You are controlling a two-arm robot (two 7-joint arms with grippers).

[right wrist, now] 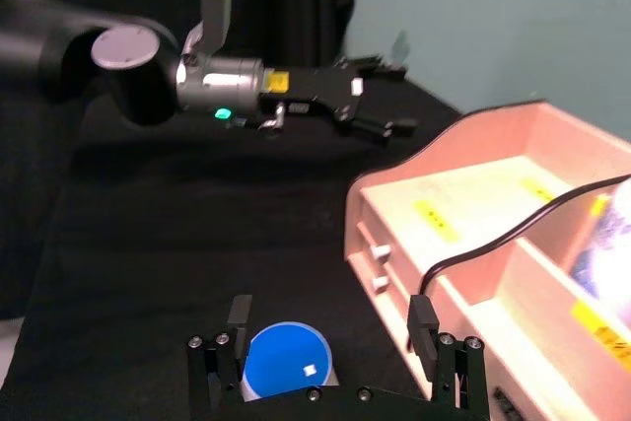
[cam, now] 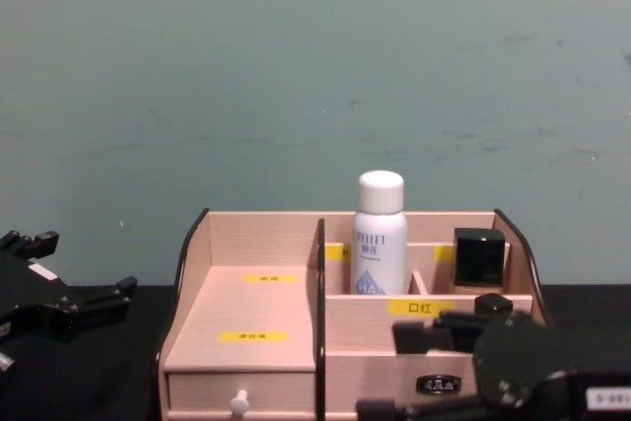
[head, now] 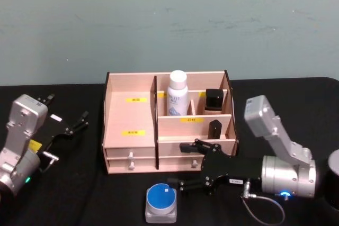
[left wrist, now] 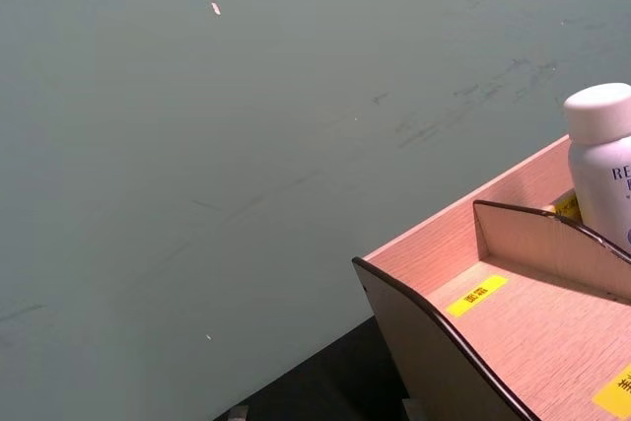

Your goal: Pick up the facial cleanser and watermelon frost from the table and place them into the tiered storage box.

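My right claw (head: 183,165), spread wide beside the off-centre blue-lidded jar (head: 161,198), might shove it away on closing; left claw (head: 66,108) idles, likewise spread.

Lab test bench: black-draped table (head: 106,199), bare scuffed teal wall (head: 159,19) behind.

The white bottle (left wrist: 606,160) carries a word beginning "RE", and one yellow label (cam: 421,309) on the tiered storage box (cam: 266,342) reads "口红".
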